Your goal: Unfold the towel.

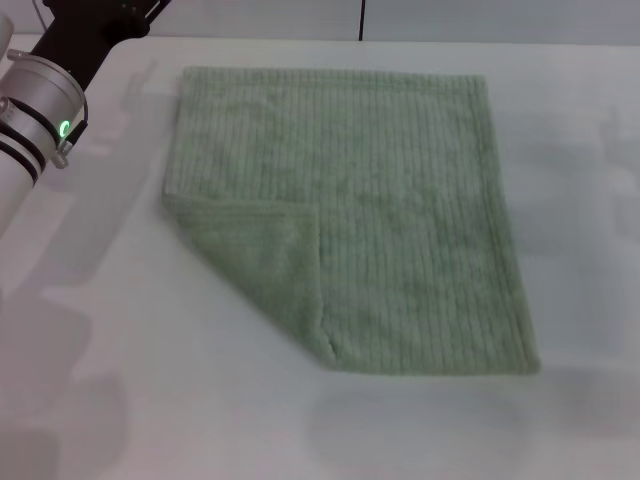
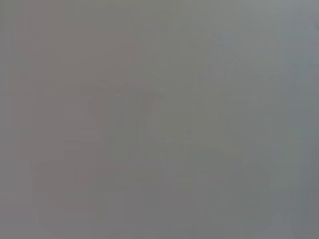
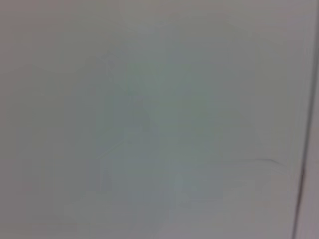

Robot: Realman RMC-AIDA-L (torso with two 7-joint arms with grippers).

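Observation:
The pale sage-green ribbed towel (image 1: 350,210) lies flat on the white table (image 1: 110,380) in the head view, mid-table. Its near-left corner is folded over onto the cloth as a triangular flap (image 1: 265,265). The other three corners lie flat. My left arm (image 1: 35,110) shows at the far left edge, above the table and to the left of the towel; its gripper is out of view. My right arm and gripper are out of view. Both wrist views show only bare pale surface.
The table's far edge (image 1: 400,42) runs along the top of the head view, with a dark vertical line behind it. Bare tabletop lies around the towel on the left, right and near sides.

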